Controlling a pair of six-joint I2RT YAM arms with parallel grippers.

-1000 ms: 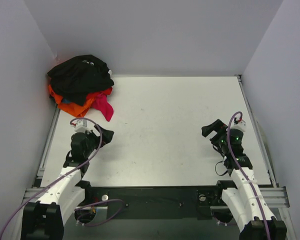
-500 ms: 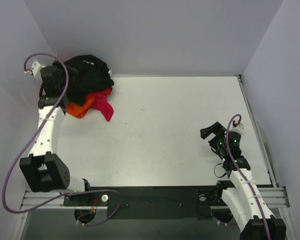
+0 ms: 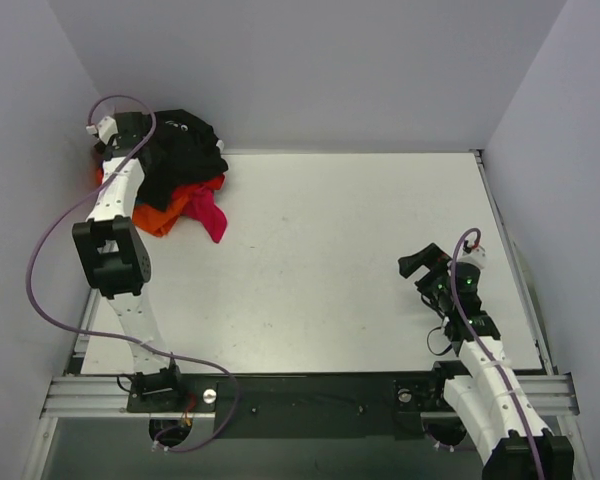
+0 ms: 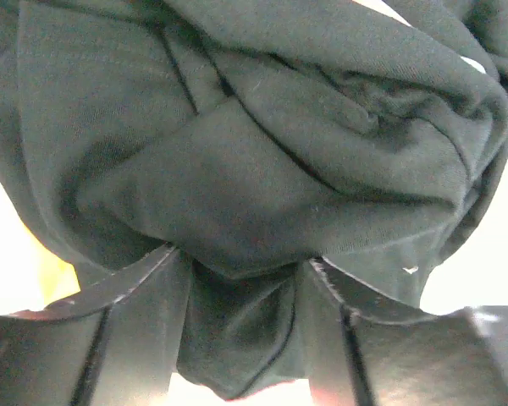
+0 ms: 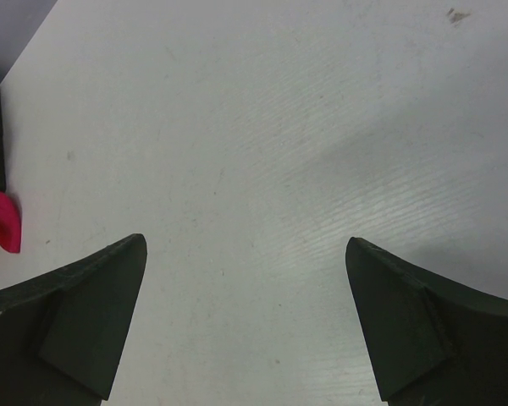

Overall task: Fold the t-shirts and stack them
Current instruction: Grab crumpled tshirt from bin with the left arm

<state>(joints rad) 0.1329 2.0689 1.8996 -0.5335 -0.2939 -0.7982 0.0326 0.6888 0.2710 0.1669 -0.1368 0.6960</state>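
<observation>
The heap of crumpled t-shirts lies in the far left corner of the white desk (image 3: 350,250), with the large black cloth t-shirt (image 3: 185,150) draped over the top, and an orange t-shirt (image 3: 158,217), a red one (image 3: 198,187) and a magenta one (image 3: 210,215) spilling out at its near side. The left fingers (image 3: 138,138) are reached into the far left side of the heap and are seen standing apart around a thick fold of the black cloth, which touches both inner faces but is not shown pinched. The right fingers (image 3: 420,262) are held wide apart above bare desk at the near right, well apart from the heap, with nothing between them. It is judged that a bunched middle fold, rather than a hem or shoulder, would be taken, so the black shirt could come away as a wad that is hard to spread. Because it lies draped over the others, the orange and red shirts could be dragged along or pushed off the desk edge. The left arm is stretched close to the left wall (image 3: 30,150), so little room is left for a lift. The fold between the fingers is shown only by the left wrist view. Both arms are shown only from above. A little of the black and coloured cloth at the left edge is all that is shown of the heap by the right wrist view.
</observation>
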